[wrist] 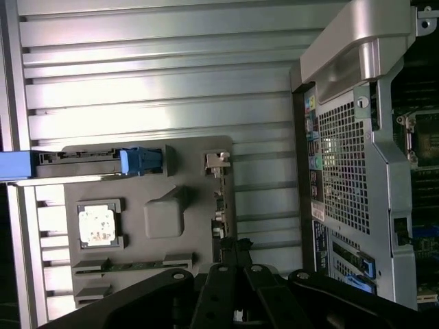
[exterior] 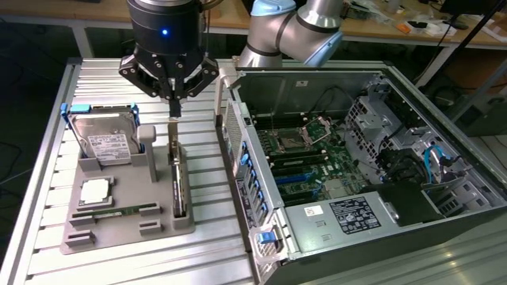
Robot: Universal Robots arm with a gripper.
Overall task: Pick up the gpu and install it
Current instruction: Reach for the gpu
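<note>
On the table (exterior: 214,261), a grey holder (exterior: 119,234) carried a hard drive (exterior: 103,142), processor (exterior: 95,191) and memory stick (exterior: 115,212); an open computer case (exterior: 317,70) stood beside it.

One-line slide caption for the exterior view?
Shut end effector at the top of the gpu, standing edgewise in a grey tray.

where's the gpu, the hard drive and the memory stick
gpu (exterior: 179,181): exterior view, upper edge of the dark board.
hard drive (exterior: 106,145): exterior view, its white label.
memory stick (exterior: 119,211): exterior view, middle of the green strip.
</note>
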